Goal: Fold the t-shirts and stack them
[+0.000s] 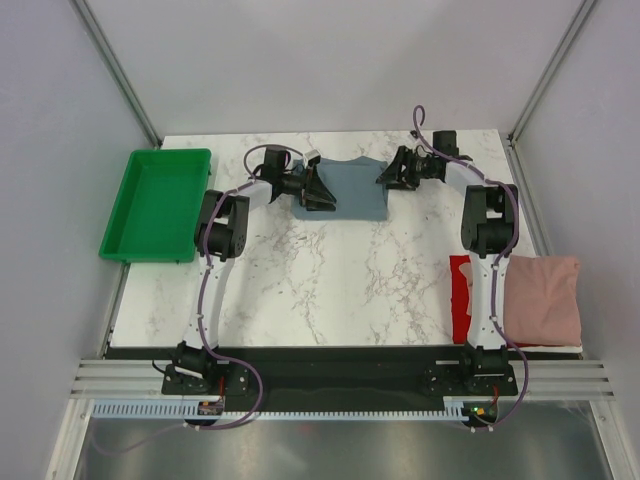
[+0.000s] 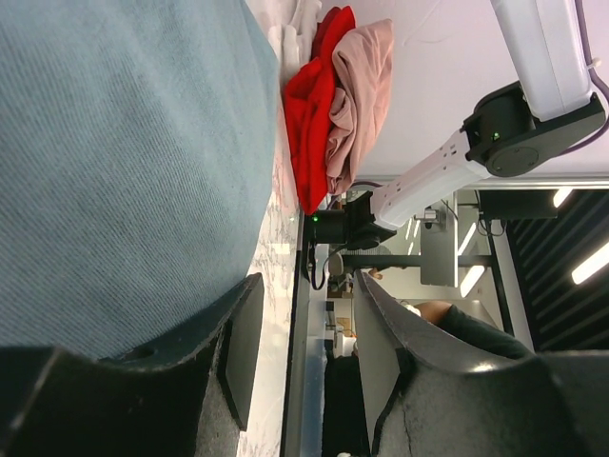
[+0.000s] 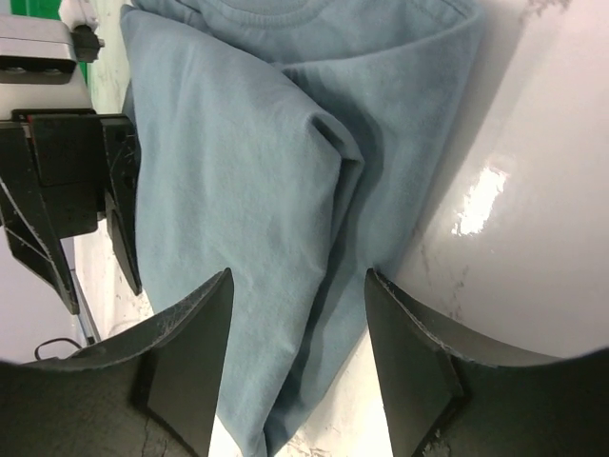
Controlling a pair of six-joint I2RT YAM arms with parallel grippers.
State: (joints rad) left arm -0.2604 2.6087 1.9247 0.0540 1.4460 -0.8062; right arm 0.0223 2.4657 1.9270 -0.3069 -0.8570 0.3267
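The slate blue-grey t-shirt [image 1: 355, 188] lies partly folded at the far centre of the worktop [image 1: 340, 285]. Expect soft, light, limp cloth; take hold at the folded side edges. The left claw [image 1: 318, 192] and right claw [image 1: 392, 172] flank it, both released.

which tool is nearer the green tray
Left. The left tool is at the left edge of the blue-grey t-shirt, a short way right of the green tray; the right tool is at its right edge, farther off.
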